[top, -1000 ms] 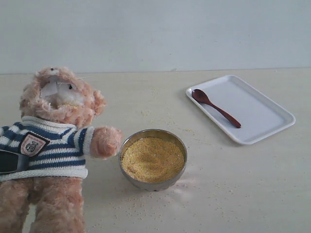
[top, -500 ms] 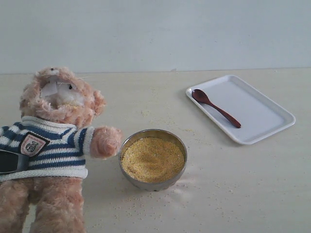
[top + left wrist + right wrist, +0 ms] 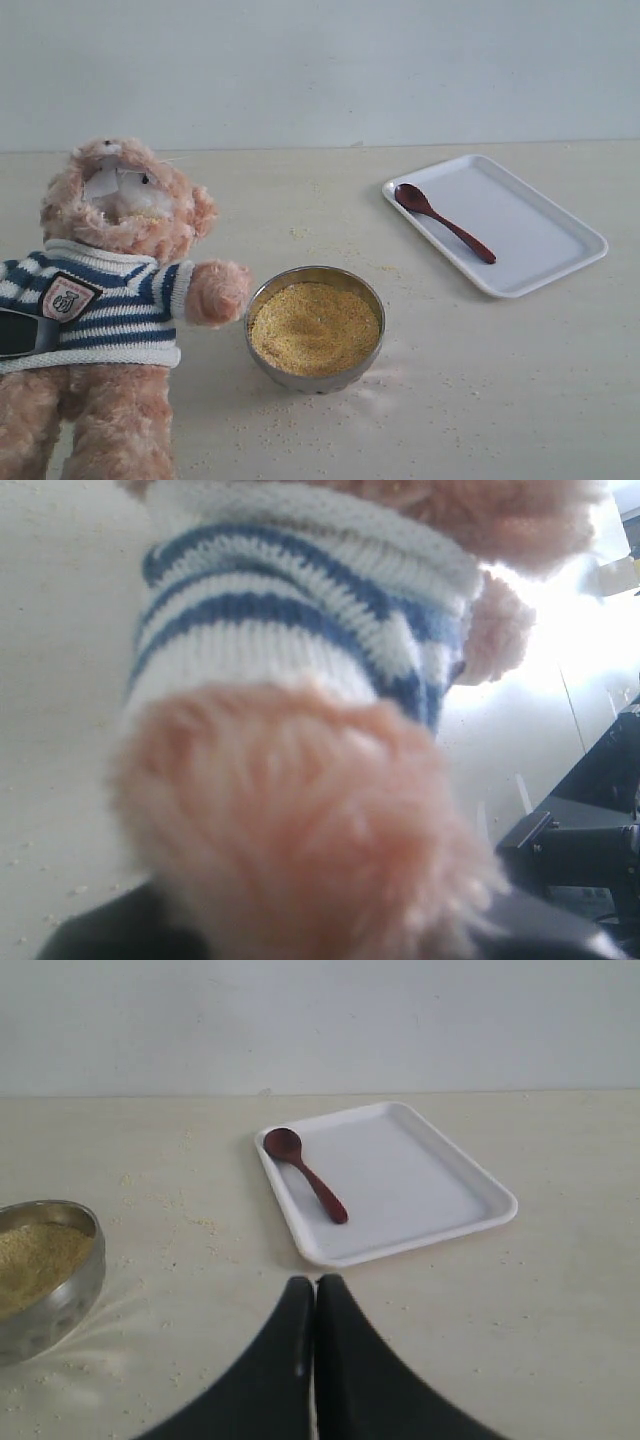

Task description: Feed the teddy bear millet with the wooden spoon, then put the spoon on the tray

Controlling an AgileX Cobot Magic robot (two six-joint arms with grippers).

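Note:
The teddy bear [image 3: 125,285] is held upright at the left in its striped sweater, with millet grains at its mouth. My left gripper [image 3: 20,333] shows as a dark finger across the bear's sleeve. In the left wrist view the bear's furry paw [image 3: 290,810] fills the lower middle, between the dark jaws. The millet [image 3: 315,327] fills a steel bowl [image 3: 262,300] beside the bear's other paw. The wooden spoon [image 3: 443,222] lies on the tray [image 3: 535,230] at the back right. My right gripper [image 3: 315,1282] is shut and empty, hanging short of the tray [image 3: 420,1175] and the spoon [image 3: 308,1175].
Stray grains are scattered on the beige table [image 3: 480,380] around the bowl and toward the tray. A pale wall runs along the back edge. In the right wrist view the bowl [image 3: 75,1285] sits off to the side.

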